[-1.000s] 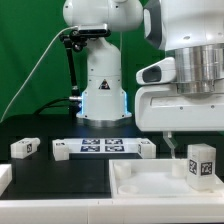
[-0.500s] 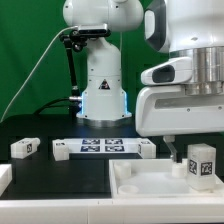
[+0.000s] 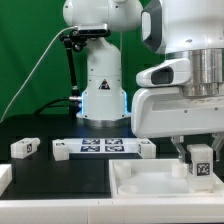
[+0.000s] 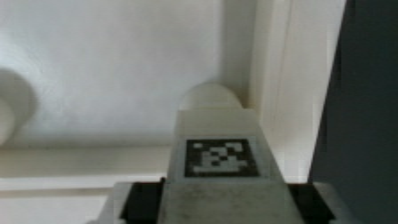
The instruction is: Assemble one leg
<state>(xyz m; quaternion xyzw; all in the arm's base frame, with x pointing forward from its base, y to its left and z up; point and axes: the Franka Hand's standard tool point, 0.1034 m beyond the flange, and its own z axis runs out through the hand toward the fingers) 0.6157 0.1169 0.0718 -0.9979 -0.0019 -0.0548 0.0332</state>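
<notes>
My gripper (image 3: pixel 199 157) is shut on a white leg (image 3: pixel 201 164) with a black-and-white tag, holding it upright in the near right corner of the large white tray-shaped piece (image 3: pixel 150 184). In the wrist view the leg (image 4: pixel 221 140) runs out from between the dark fingers (image 4: pixel 139 198), its tip close to the tray's inner corner (image 4: pixel 240 85). A second leg (image 3: pixel 25 147) lies on the black table at the exterior view's left.
The marker board (image 3: pixel 103 148) lies in the middle of the table behind the tray. The robot base (image 3: pixel 100 80) stands at the back. A white part (image 3: pixel 4 178) shows at the left edge.
The gripper has closed on the leg in the tray's corner.
</notes>
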